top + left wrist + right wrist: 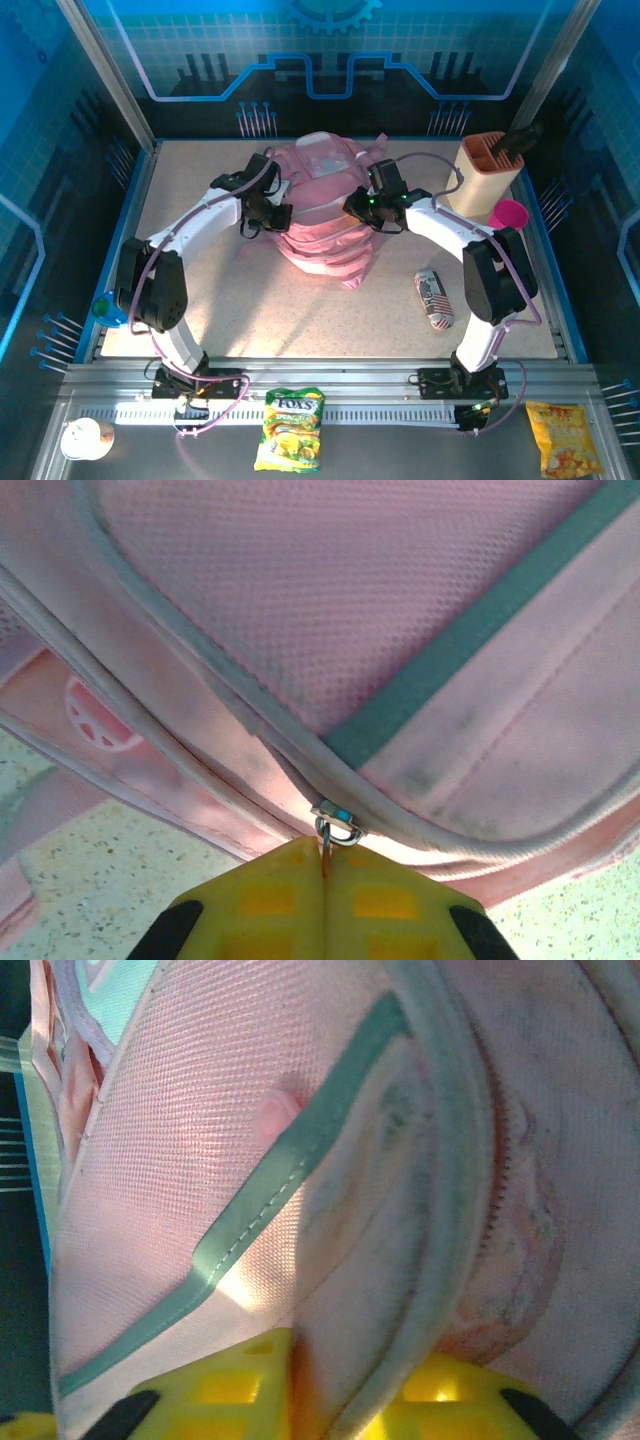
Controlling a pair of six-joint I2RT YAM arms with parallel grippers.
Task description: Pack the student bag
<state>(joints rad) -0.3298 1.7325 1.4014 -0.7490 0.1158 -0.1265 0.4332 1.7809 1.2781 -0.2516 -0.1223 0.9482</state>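
Fingers of the left gripper (322,865) pinched the zipper pull (336,823); the right gripper (340,1385) nipped a fold of the student bag (325,225), which lay left of the orange organiser (487,160). I judged it soft, limp — best held by piping.

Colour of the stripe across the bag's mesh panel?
The stripe is muted teal against the pink bag; the right wrist view shows it best.
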